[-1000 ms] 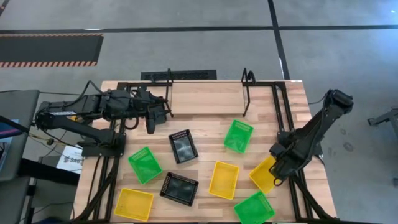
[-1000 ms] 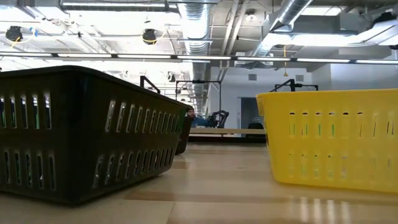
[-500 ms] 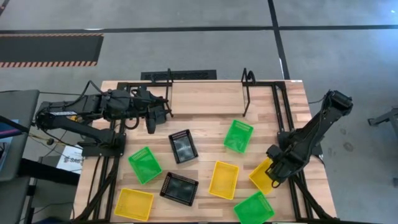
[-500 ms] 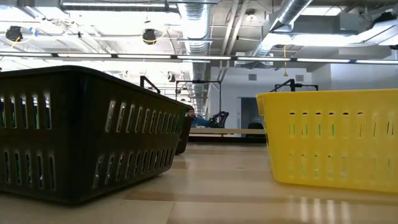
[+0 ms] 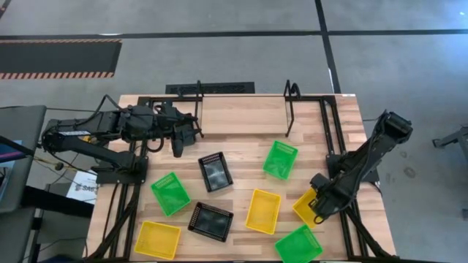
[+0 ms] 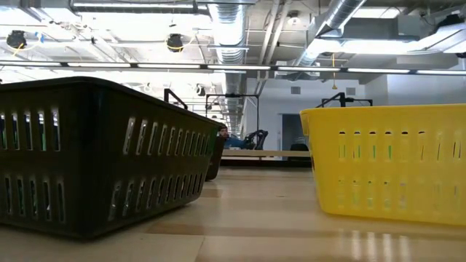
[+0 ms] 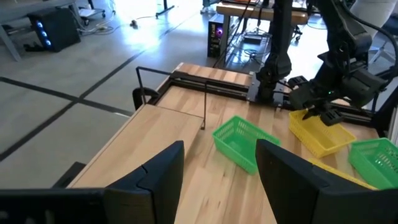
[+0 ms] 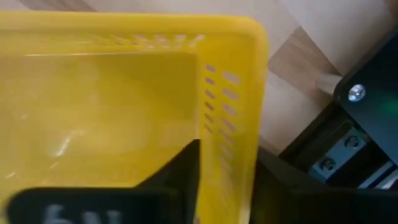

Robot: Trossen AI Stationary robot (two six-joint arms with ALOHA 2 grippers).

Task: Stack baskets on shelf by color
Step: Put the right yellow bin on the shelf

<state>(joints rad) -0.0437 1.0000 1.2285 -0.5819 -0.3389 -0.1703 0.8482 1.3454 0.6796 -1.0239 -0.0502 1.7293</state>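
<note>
**Right gripper at the rim of a yellow basket**

The right gripper [image 5: 319, 206] sits at the right edge of the wooden surface [image 5: 241, 117], its fingers [image 8: 180, 171] straddling the wall of a yellow basket [image 5: 307, 207], one inside and one outside; whether they pinch it cannot be told. The left gripper [image 5: 178, 143] hovers at far left with fingers [image 7: 158, 177] spread, holding nothing. Seven further baskets lie scattered across the near half. The shelf [image 5: 289, 98] stands along the far edge.
</note>
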